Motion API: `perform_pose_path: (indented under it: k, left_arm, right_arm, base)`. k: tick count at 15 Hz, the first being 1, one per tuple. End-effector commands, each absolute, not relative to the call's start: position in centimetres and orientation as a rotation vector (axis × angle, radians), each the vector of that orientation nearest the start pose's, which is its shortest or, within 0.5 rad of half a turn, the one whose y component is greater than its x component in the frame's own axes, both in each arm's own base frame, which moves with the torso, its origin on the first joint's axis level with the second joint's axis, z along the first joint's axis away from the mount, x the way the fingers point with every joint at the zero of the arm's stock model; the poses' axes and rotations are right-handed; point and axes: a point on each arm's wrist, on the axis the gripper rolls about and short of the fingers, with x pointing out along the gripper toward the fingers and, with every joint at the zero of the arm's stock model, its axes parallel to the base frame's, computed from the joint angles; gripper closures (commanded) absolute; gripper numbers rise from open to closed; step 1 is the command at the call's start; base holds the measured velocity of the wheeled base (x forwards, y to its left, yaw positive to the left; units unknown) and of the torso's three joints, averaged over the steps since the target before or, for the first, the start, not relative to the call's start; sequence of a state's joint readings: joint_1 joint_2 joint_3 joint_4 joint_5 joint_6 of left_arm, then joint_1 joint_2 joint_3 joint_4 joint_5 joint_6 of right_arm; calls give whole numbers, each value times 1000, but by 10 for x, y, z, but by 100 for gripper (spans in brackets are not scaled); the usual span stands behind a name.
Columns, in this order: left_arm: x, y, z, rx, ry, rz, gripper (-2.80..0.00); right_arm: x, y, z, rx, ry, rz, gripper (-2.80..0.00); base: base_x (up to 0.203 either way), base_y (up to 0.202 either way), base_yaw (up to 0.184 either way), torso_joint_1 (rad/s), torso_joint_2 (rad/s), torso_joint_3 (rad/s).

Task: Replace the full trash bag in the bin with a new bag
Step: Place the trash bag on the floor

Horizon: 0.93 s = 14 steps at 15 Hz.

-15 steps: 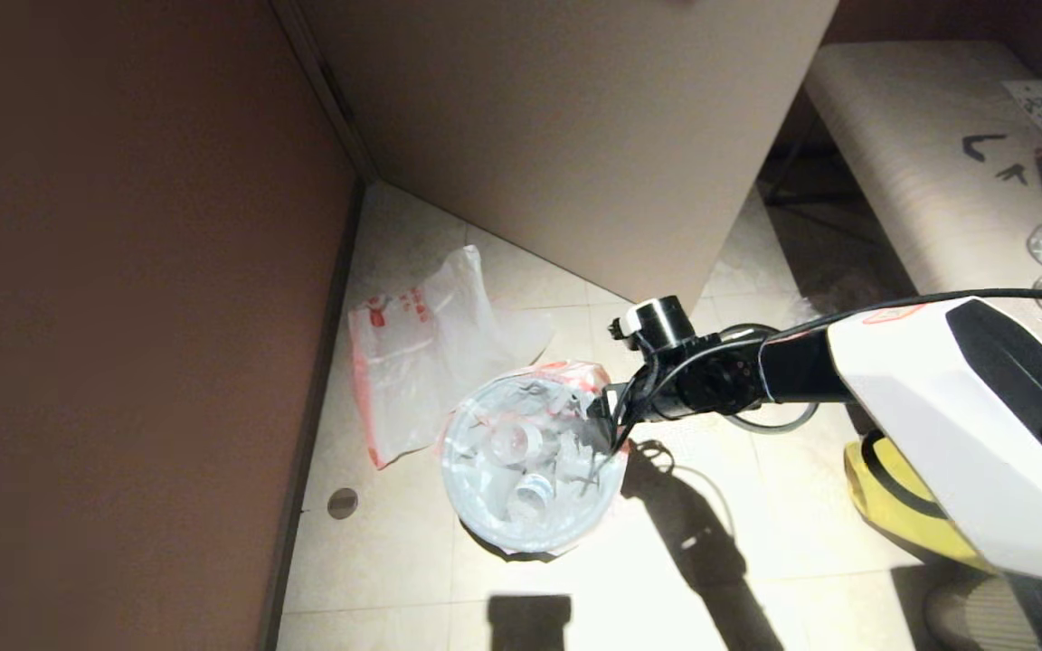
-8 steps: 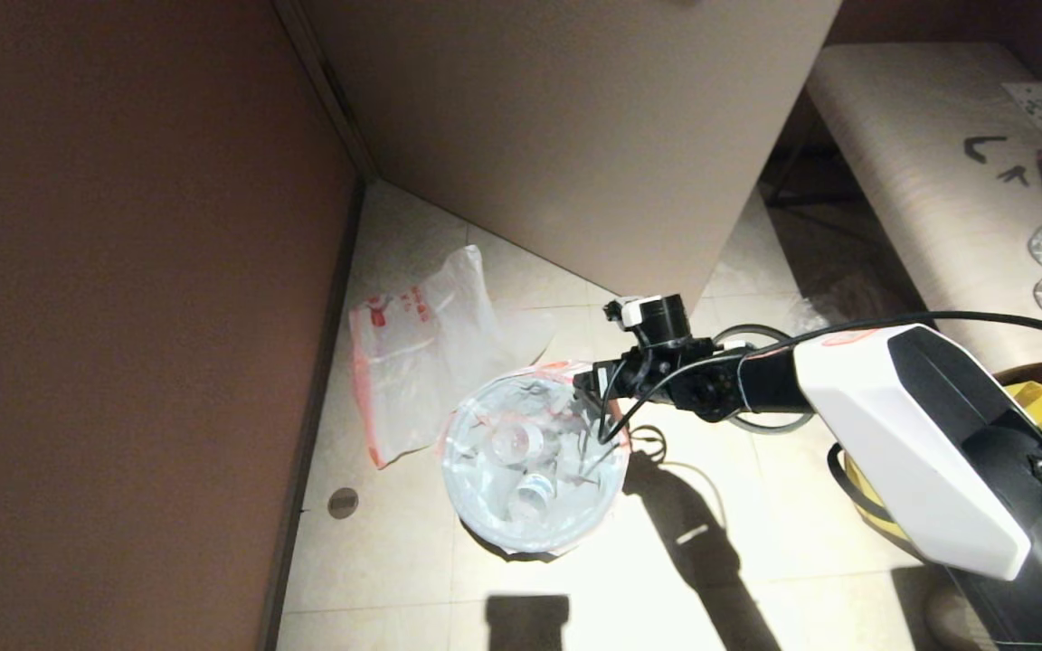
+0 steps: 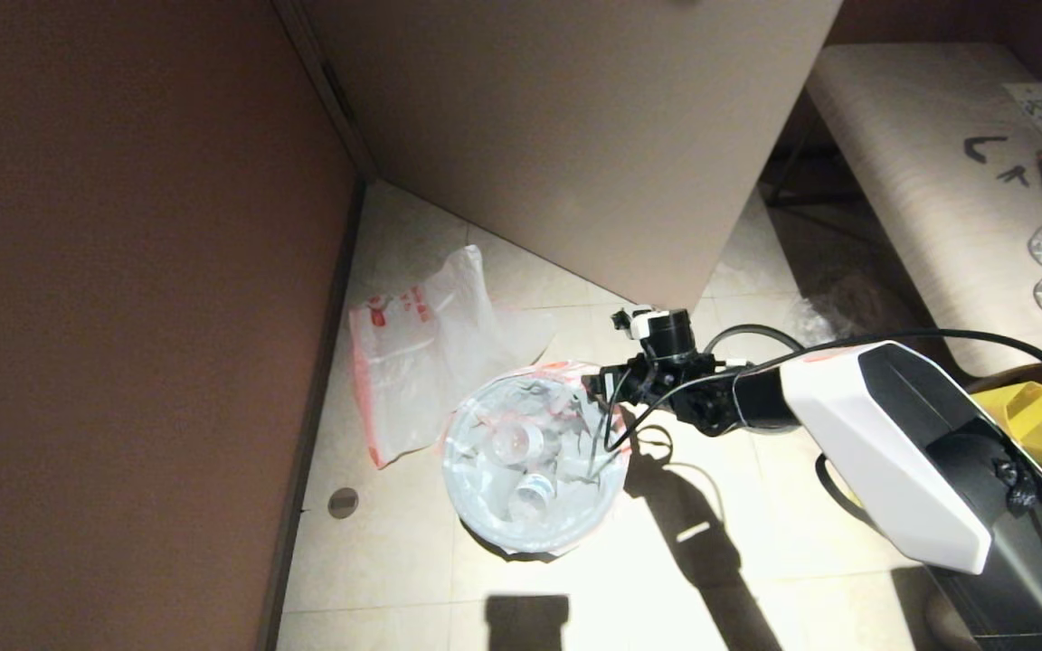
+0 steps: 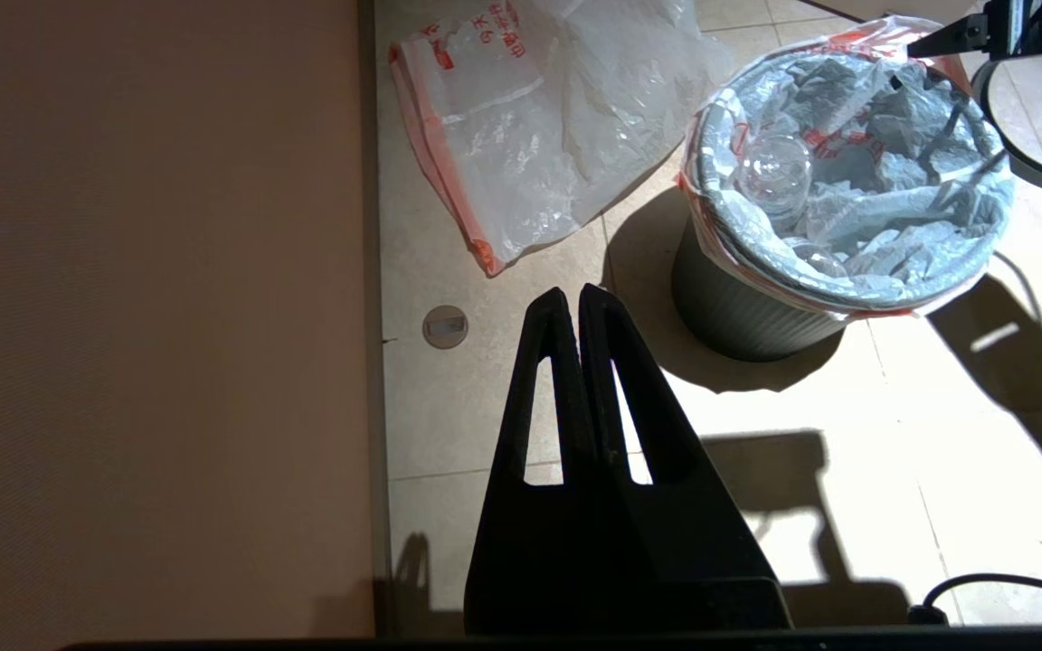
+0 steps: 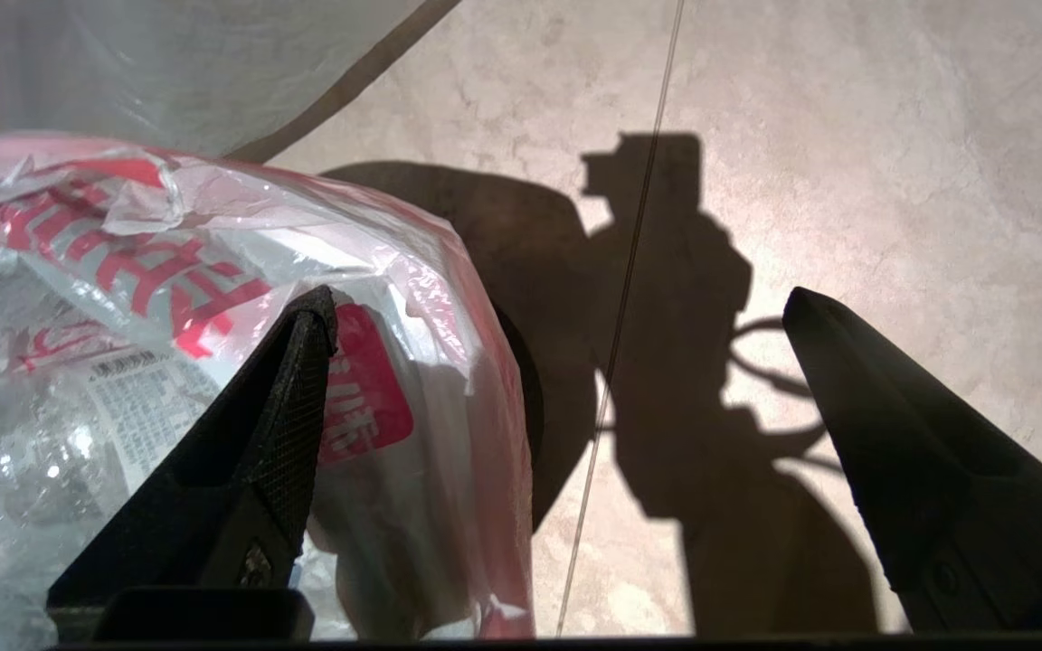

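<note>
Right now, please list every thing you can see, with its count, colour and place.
full trash bag: one, translucent white with pink-red trim, inside the bin, folded over its rim.
bin: one, black, on the tiled floor.
new bag: one, white with red print, flat on the floor by the wall.
yellow tote: one, behind the right arm.
bench: one, beige, far right.
left claw: shut, away from the bin.
right claw: open, at the full trash bag's edge.
</note>
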State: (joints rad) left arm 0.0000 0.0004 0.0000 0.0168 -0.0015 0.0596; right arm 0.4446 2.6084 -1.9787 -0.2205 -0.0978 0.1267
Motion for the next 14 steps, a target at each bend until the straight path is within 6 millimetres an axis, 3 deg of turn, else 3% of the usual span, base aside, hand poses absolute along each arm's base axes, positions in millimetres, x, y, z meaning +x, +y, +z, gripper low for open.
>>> perform_pose_path:
  k: [1, 7, 8, 14]
  left_arm:
    - [-22, 0, 72, 60, 23, -2, 0]
    - [-22, 0, 72, 60, 23, -2, 0]
    - [-22, 0, 72, 60, 23, -2, 0]
    - [-22, 0, 72, 60, 23, -2, 0]
  right_arm:
    - [491, 224, 59, 14, 432, 307, -280]
    - [491, 224, 55, 22, 449, 347, -280]
    - [491, 224, 56, 25, 452, 357, 0]
    - [489, 227, 57, 107, 483, 464, 0]
  base:
    - [0, 0, 0, 0, 0, 0]
    - [0, 0, 0, 0, 0, 0]
    - [0, 0, 0, 0, 0, 0]
    - [0, 0, 0, 0, 0, 0]
